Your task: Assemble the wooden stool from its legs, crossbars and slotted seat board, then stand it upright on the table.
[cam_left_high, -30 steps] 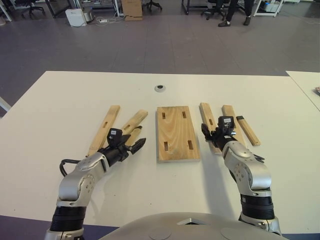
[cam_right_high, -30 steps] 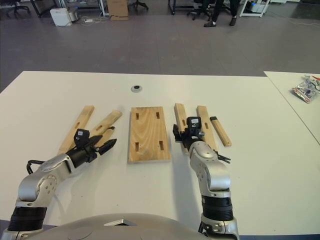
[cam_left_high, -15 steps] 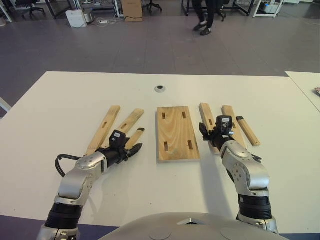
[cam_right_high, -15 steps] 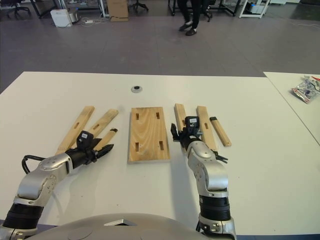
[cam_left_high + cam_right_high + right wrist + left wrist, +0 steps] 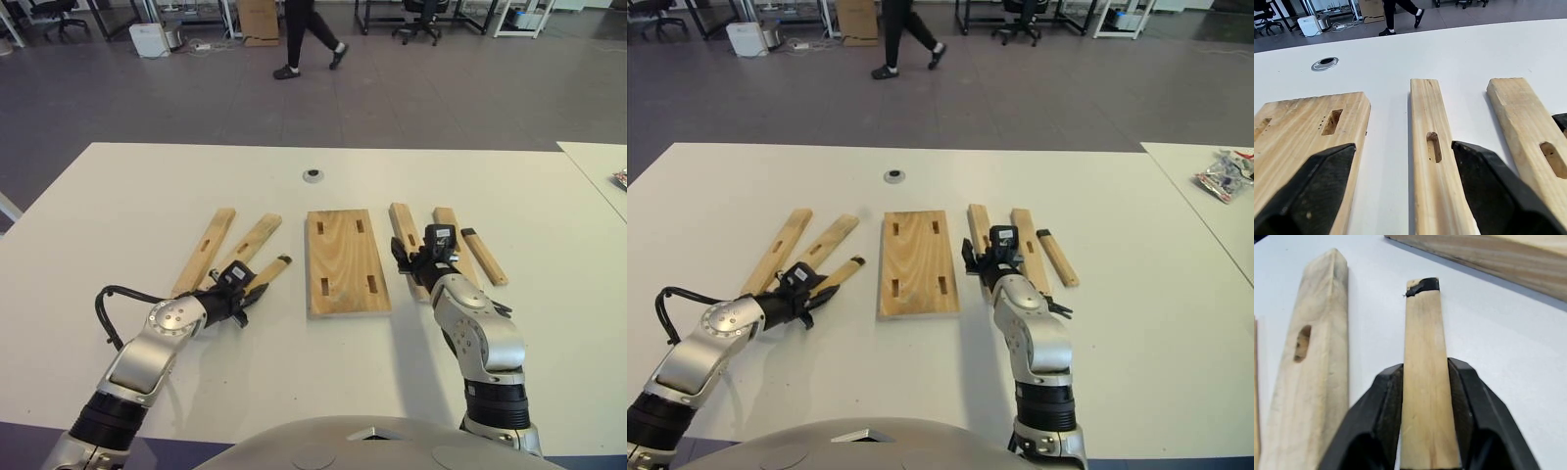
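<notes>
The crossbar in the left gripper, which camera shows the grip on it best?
The left wrist view: the crossbar runs between the two black fingers of the left gripper, each against a side. In the eye views its black-tipped end pokes past the gripper, small, beside a slotted leg.

silver arms (image 5: 478, 333), one with a black cable (image 5: 110, 291)

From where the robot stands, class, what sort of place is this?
Probably a robotics lab or open workshop: a white table holds the seat board and loose legs, and beyond it are wheeled office chairs and a cardboard box on a grey floor.
</notes>
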Motion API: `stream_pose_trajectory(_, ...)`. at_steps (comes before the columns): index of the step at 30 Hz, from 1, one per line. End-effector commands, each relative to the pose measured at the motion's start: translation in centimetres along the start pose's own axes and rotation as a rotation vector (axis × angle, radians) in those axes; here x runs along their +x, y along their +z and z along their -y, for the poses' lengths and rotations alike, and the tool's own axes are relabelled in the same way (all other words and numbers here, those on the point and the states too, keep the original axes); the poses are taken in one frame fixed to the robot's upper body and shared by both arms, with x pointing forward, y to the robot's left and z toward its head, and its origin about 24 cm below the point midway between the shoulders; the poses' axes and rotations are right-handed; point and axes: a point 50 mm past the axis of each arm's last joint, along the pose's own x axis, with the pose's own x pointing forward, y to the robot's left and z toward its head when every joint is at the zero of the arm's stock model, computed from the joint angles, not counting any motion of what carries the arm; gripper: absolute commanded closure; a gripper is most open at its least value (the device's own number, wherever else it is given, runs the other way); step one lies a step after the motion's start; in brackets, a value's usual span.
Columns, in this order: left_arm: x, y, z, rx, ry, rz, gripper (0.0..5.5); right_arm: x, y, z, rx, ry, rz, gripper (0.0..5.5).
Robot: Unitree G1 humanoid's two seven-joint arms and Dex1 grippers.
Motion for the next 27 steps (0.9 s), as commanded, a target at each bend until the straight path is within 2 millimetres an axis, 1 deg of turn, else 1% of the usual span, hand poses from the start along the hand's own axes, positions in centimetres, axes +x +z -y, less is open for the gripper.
stream_pose_trajectory(1, -0.2, -4.0, 0.2, -0.163, -0.018, -0.169, 4.21, 0.1, 0.6, -0.3, 0.0, 0.0, 0.027, 1.8)
stream_pose_trajectory(2, -0.2, -1.8, -1.2, -0.257, 0.012, -0.04, 4.21, 0.2, 0.7, -0.3, 0.007, 0.004, 0.038, 1.8)
stream_pose_trajectory(4, -1.0, 2.9, -3.8, -0.459, 0.014, 0.27, 4.21, 0.4, 1.5, -0.5, 0.028, 0.027, 0.083, 1.8)
stream_pose_trajectory(5, -1.8, 5.4, -4.7, -0.61, -0.035, 0.465, 4.21, 0.4, 2.0, -0.6, 0.037, 0.044, 0.116, 1.8)
stream_pose_trajectory(6, -2.8, 7.2, -5.2, -0.713, -0.11, 0.621, 4.21, 0.4, 2.6, -0.7, 0.041, 0.059, 0.149, 1.8)
stream_pose_trajectory(8, -4.5, 10.0, -4.7, -0.842, -0.306, 0.858, 4.21, 0.5, 3.7, -0.7, 0.041, 0.08, 0.205, 1.8)
stream_pose_trajectory(9, -5.0, 10.7, -4.3, -0.887, -0.384, 0.929, 4.21, 0.6, 4.0, -0.8, 0.039, 0.085, 0.223, 1.8)
stream_pose_trajectory(11, -6.5, 12.6, -3.5, -1.027, -0.565, 1.139, 4.21, 0.6, 4.7, -0.7, 0.037, 0.093, 0.255, 1.8)
stream_pose_trajectory(13, -7.1, 13.6, -2.9, -1.09, -0.661, 1.216, 4.21, 0.6, 5.3, -0.8, 0.035, 0.108, 0.271, 1.8)
stream_pose_trajectory(16, -7.1, 14.2, -1.7, -1.281, -0.766, 1.334, 4.21, 0.8, 5.5, -1.6, 0.003, 0.146, 0.276, 1.8)
stream_pose_trajectory(18, -6.9, 14.3, -1.3, -1.368, -0.769, 1.36, 4.21, 0.8, 5.8, -1.9, 0.003, 0.154, 0.293, 1.8)
stream_pose_trajectory(20, -6.7, 14.1, -1.3, -1.386, -0.747, 1.332, 4.21, 0.5, 6.4, -2.2, 0.016, 0.17, 0.331, 1.8)
stream_pose_trajectory(21, -6.5, 14.0, -1.3, -1.356, -0.721, 1.275, 4.21, 0.4, 6.9, -2.5, 0.039, 0.198, 0.353, 1.8)
stream_pose_trajectory(23, -5.3, 13.7, -1.4, -1.146, -0.539, 1.069, 4.21, -0.2, 8.8, -3.4, 0.093, 0.282, 0.413, 1.8)
stream_pose_trajectory(24, -4.4, 13.4, -2.3, -1.032, -0.355, 1.002, 4.21, -0.7, 10.2, -4.0, 0.11, 0.329, 0.453, 1.8)
stream_pose_trajectory(25, -3.9, 13.3, -2.9, -0.962, -0.257, 0.979, 4.21, -1.1, 11.3, -4.5, 0.112, 0.358, 0.48, 1.8)
stream_pose_trajectory(27, -3.4, 13.1, -3.5, -0.828, -0.091, 0.969, 4.21, -2.3, 13.7, -6.4, 0.086, 0.434, 0.546, 1.8)
